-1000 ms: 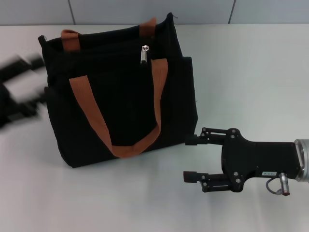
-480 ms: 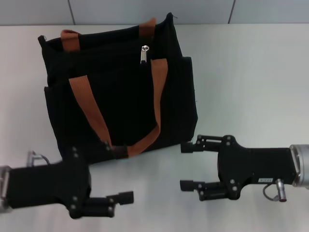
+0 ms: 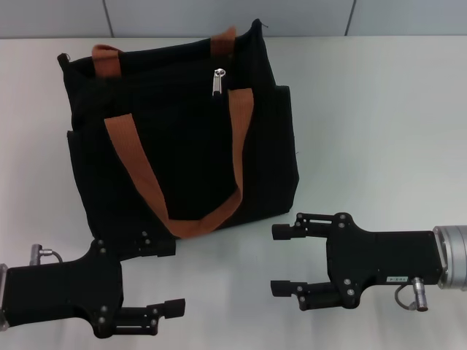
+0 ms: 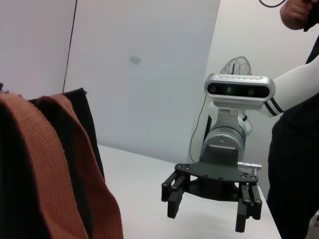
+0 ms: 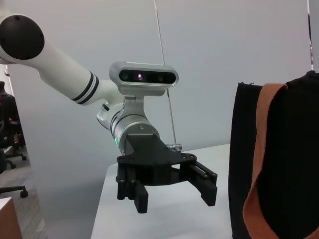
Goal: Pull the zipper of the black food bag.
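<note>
Open table right of the black food bag, free for passage. Near edge crowded: left hand just beside the bag's lower front, right hand facing it, both spread wide. Orange straps flanking the zipper.
</note>
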`<state>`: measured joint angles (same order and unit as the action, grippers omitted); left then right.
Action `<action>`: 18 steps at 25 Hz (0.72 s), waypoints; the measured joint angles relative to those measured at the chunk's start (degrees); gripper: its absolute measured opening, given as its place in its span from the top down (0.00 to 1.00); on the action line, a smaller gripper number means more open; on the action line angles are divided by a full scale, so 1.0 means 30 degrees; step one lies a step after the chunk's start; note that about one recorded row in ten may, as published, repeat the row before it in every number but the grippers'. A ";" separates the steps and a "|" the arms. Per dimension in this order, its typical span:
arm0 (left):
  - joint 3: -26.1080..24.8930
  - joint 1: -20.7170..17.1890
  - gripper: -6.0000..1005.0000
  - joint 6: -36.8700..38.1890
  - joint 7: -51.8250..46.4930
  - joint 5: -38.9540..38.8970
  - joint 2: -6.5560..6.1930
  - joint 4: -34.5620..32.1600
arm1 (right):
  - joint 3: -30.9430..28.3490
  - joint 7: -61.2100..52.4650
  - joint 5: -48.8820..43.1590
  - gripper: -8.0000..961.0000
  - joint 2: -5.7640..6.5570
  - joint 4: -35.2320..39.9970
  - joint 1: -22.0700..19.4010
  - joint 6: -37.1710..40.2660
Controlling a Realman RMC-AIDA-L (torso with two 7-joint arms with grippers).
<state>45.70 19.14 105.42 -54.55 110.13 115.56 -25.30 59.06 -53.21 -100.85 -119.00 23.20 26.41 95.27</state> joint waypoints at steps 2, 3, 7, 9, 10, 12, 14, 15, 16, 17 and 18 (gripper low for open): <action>0.0072 0.0061 0.17 -0.0050 -0.0015 0.0001 -0.0001 0.0001 | 0.0000 0.0003 -0.0005 0.21 0.0001 -0.0050 0.0003 -0.0017; 0.0108 0.0095 0.17 -0.0089 -0.0038 0.0001 0.0000 0.0001 | 0.0001 0.0005 -0.0007 0.21 0.0000 -0.0058 0.0005 -0.0046; 0.0143 0.0143 0.17 -0.0130 -0.0086 0.0001 0.0020 -0.0002 | 0.0001 0.0011 -0.0017 0.21 0.0001 -0.0082 0.0026 -0.0115; 0.0149 0.0148 0.17 -0.0129 -0.0090 0.0001 0.0035 -0.0004 | 0.0001 0.0011 -0.0018 0.21 0.0001 -0.0094 0.0037 -0.0117; 0.0151 0.0150 0.17 -0.0129 -0.0092 0.0000 0.0039 -0.0004 | 0.0001 0.0012 -0.0017 0.21 0.0000 -0.0094 0.0039 -0.0118; 0.0156 0.0152 0.17 -0.0132 -0.0105 0.0000 0.0051 -0.0004 | 0.0001 0.0011 -0.0017 0.21 0.0000 -0.0094 0.0043 -0.0117; 0.0159 0.0138 0.17 -0.0132 -0.0119 -0.0001 0.0064 -0.0005 | 0.0000 0.0012 -0.0018 0.21 0.0000 -0.0095 0.0046 -0.0115; 0.0162 0.0126 0.17 -0.0132 -0.0123 -0.0001 0.0076 -0.0005 | 0.0000 0.0011 -0.0018 0.21 0.0001 -0.0093 0.0045 -0.0115; 0.0164 0.0115 0.17 -0.0133 -0.0124 -0.0001 0.0087 -0.0005 | 0.0000 0.0011 -0.0018 0.21 0.0000 -0.0092 0.0045 -0.0114; 0.0168 0.0098 0.17 -0.0131 -0.0126 -0.0001 0.0110 -0.0004 | 0.0000 0.0012 -0.0018 0.21 0.0000 -0.0091 0.0047 -0.0114; 0.0170 0.0075 0.17 -0.0116 -0.0127 -0.0001 0.0125 -0.0005 | 0.0001 0.0012 -0.0018 0.21 0.0001 -0.0088 0.0046 -0.0115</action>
<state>46.21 19.36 105.07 -54.93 110.13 115.93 -25.31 59.06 -53.17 -100.90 -119.00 22.93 26.54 94.92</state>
